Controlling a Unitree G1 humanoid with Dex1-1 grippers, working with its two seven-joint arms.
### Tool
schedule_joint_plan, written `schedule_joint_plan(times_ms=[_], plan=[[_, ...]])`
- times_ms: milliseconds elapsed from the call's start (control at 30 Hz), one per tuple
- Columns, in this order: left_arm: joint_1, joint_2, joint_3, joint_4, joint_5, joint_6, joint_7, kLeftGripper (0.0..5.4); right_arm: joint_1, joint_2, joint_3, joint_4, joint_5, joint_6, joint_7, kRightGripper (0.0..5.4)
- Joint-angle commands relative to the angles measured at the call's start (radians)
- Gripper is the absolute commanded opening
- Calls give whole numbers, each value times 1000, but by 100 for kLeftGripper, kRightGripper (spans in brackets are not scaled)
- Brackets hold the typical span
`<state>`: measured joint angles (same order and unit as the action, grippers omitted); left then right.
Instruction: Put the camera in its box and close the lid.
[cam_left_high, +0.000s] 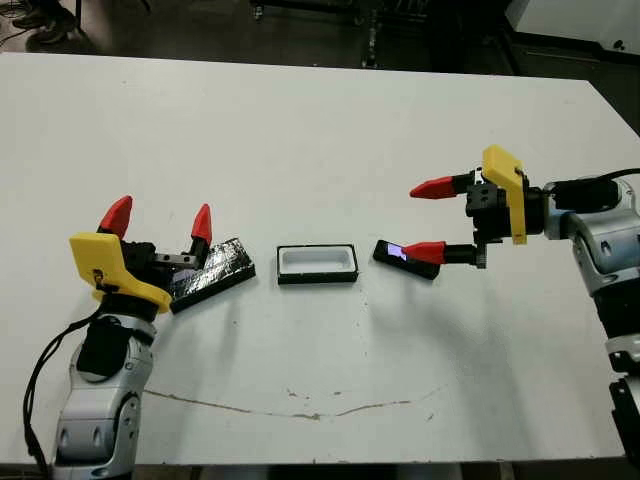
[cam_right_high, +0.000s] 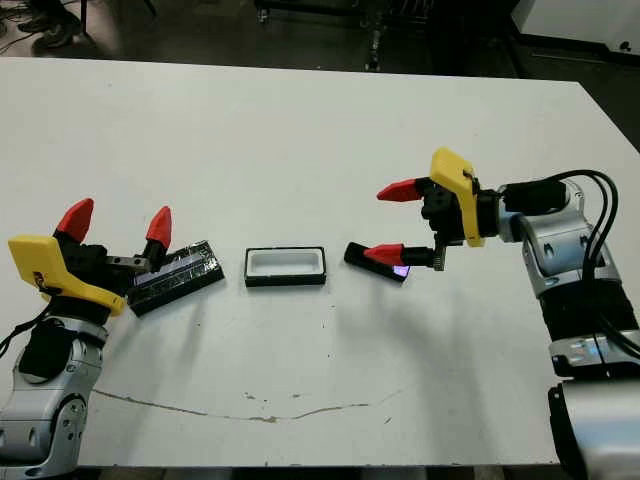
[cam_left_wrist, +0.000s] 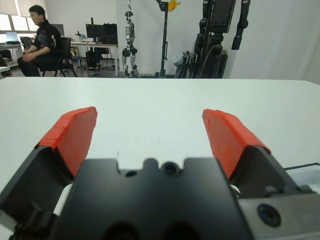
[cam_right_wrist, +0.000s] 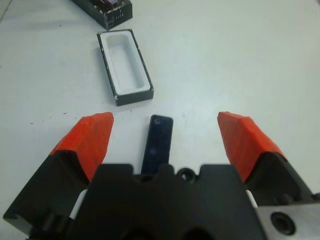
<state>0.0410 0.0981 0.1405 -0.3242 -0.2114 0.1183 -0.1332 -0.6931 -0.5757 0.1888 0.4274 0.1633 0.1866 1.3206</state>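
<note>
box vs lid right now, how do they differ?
The box shows a white lining and lies square-on mid-table; the lid is glossy, crinkly black and lies skewed. The box lies clear of both grippers; the lid lies at the left gripper, under one red fingertip. The lid looks slightly longer. Both are black rectangles on the table.

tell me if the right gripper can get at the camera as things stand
Probably yes. The right gripper is open and sits right over the camera, which lies flat on the table between its fingers in the wrist view. Nothing covers it, and the box sits clear to one side.
</note>
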Motion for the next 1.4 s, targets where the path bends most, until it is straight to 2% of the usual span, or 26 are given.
schedule_joint_plan(times_ms=[33, 267, 633, 733, 900, 1400], plan=[[11, 4, 4, 4, -4, 11, 2, 538, 21, -9, 10, 7, -23, 3, -14, 540], [15, 6, 5, 2, -3, 9, 1, 538, 30, -7, 28, 14, -49, 26, -28, 540], [18, 6, 4, -1, -6, 10, -2, 538, 40, -10, 38, 35, -63, 12, -27, 540], [18, 3, 5, 0, -14, 11, -3, 538, 40, -10, 42, 36, -73, 44, -37, 540], [20, 8, 3, 5, -3, 3, 2, 538, 48, -7, 51, 39, -84, 55, -39, 540], [29, 5, 4, 2, -3, 6, 6, 538, 104, 7, 43, -12, -75, 48, -74, 540]])
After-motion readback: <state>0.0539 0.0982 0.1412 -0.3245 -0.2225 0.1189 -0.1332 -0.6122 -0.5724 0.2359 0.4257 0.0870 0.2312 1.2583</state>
